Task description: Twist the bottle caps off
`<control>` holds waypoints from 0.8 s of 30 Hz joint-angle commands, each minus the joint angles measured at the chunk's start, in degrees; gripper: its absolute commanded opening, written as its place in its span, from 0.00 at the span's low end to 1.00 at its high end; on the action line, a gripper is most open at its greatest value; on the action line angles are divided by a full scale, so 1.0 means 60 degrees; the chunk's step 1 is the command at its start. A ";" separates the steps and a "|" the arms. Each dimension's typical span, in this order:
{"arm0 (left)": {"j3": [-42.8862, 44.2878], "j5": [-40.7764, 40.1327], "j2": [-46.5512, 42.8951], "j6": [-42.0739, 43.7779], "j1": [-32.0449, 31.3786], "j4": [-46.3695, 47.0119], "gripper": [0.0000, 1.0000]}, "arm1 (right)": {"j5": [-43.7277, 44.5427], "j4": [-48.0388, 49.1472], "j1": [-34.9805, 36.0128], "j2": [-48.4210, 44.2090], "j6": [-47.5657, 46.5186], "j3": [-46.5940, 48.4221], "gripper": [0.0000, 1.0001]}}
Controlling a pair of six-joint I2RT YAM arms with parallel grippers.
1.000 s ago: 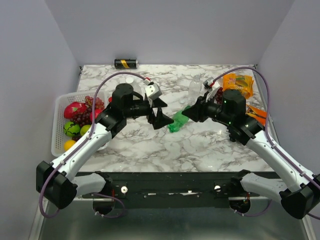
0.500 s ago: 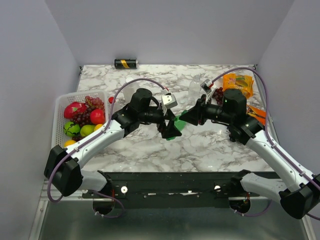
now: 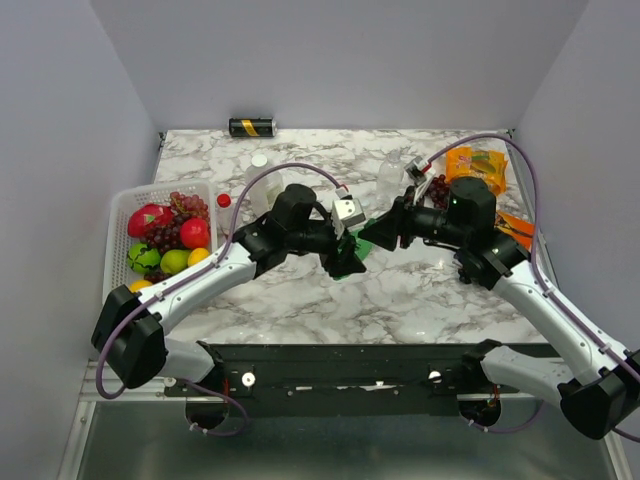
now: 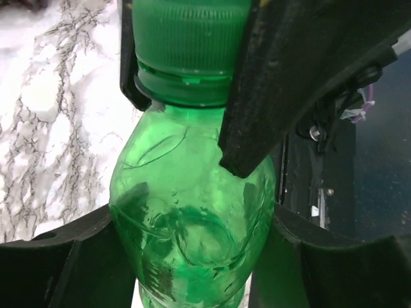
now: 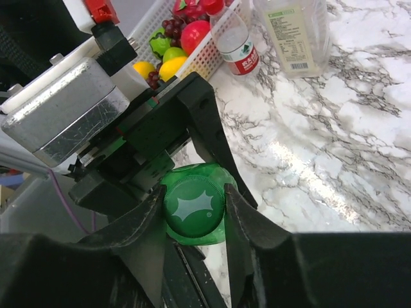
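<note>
The left end effector [image 4: 192,215] is closed partway around the belly of the green bottle [image 4: 186,167], with one finger [image 4: 61,269] pressed against each side. The right end effector [image 5: 194,210] meets the bottle from the opposite end and has its fingers loosely around the green cap [image 4: 186,38]. In the left wrist view, the right arm's black fingers [image 4: 289,83] flank the cap and the ring just below it. In the right wrist view, the cap shows end-on, loose between the two fingers. The cap sits on the neck of the bottle. The bottle is held tilted between the two arms, cap end higher, over the middle of the marble desk [image 3: 400,295]. It is held up clear of the desk.

Farther out, toward the left and the back, a small red-labelled bottle [image 5: 234,46] with a red cap stands upright just beside a white basket [image 3: 113,255] of fruit. A larger clear bottle [image 5: 295,32] stands next to it. A second larger clear bottle [image 3: 391,172] stands on the far side of the right arm's wrist, near a bunch of dark grapes [image 3: 437,188]. Orange packets [image 3: 478,165] lie toward the far right corner of the desk. A black-and-gold can [image 3: 251,127] lies on its side at the back edge, against the wall.
</note>
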 commanded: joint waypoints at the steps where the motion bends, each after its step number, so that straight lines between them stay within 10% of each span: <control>1: -0.0362 -0.1379 -0.0241 -0.0386 -0.0369 0.0762 0.35 | 0.1118 0.0435 -0.0008 -0.0467 0.0481 -0.0200 0.67; 8: -0.0831 -0.2084 -0.0475 -0.1326 -0.0413 0.1670 0.28 | 0.2748 0.1445 -0.0008 -0.1537 0.1301 -0.1210 0.73; 24: -0.0832 -0.2289 -0.0607 -0.1400 -0.0472 0.1672 0.28 | 0.1533 0.2500 -0.0008 -0.0601 0.1814 -0.1285 0.63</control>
